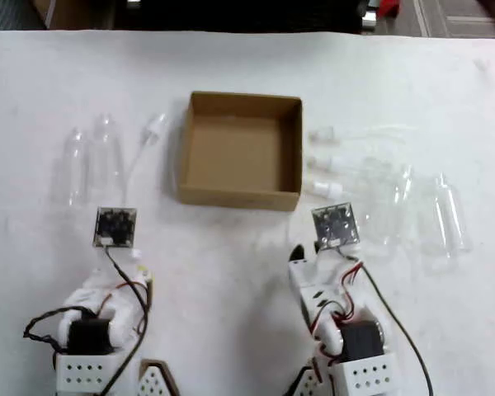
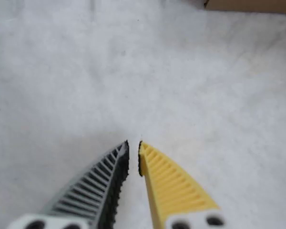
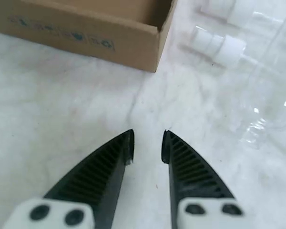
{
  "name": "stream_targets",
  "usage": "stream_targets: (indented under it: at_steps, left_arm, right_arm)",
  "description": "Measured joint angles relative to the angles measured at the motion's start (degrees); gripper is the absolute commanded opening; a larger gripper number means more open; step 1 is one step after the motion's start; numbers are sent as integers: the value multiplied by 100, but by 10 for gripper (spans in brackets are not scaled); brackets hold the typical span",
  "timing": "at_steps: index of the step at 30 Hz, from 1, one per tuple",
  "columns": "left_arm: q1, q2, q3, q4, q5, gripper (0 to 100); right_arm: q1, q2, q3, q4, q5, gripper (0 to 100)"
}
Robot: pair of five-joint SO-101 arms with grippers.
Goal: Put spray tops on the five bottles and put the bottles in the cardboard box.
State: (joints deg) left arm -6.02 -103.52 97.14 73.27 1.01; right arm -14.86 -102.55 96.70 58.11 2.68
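Note:
The open cardboard box (image 1: 200,194) stands mid-table with nothing in it. To its left lie two clear bottles (image 1: 76,161) (image 1: 107,157) and one white spray top (image 1: 153,132). To its right lie three spray tops (image 1: 322,162) and several clear bottles (image 1: 450,216). My left gripper (image 2: 134,144) hovers over bare table near the front edge, its grey and yellow fingers almost touching and holding nothing. My right gripper (image 3: 148,139) is slightly open and holds nothing. It sits just short of the box's near right corner (image 3: 155,43), with a spray top (image 3: 219,45) and a bottle (image 3: 271,95) beyond.
A white cloth (image 1: 231,264) covers the table. Both arm bases (image 1: 87,346) (image 1: 359,351) sit at the front edge, with open room between them and in front of the box. A corner of the box (image 2: 250,5) lies far ahead of my left gripper.

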Motion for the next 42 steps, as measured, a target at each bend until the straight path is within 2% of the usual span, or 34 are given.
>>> stream_targets:
  at_steps: [6,11,15,21,26,31,33,37,42]
  left_arm:
    - [0,0,0,0,0,50]
    - [26,0,-44,0,0,53]
    - [26,0,-747,0,0,53]
    - [18,-97,-1952,0,-79,53]
    - [9,-105,-2154,-26,-1371,53]
    - [9,-105,-2163,-79,-3367,50]
    - [18,-105,-2163,-229,-3930,50]
    - [-185,-97,-2242,-510,-3947,51]
    - [-519,-114,-2822,-571,-3578,54]
  right_arm:
    - [35,0,0,-9,0,92]
    - [686,0,-9,-9,0,92]
    - [1266,0,-44,-9,0,91]
    - [1301,0,-53,-9,9,91]
    - [1319,0,-53,-9,9,91]
    - [1319,0,-53,-9,9,91]
    - [1319,0,-53,-26,9,91]
    - [1319,0,-53,-26,9,91]
    - [1319,0,-53,-26,9,91]
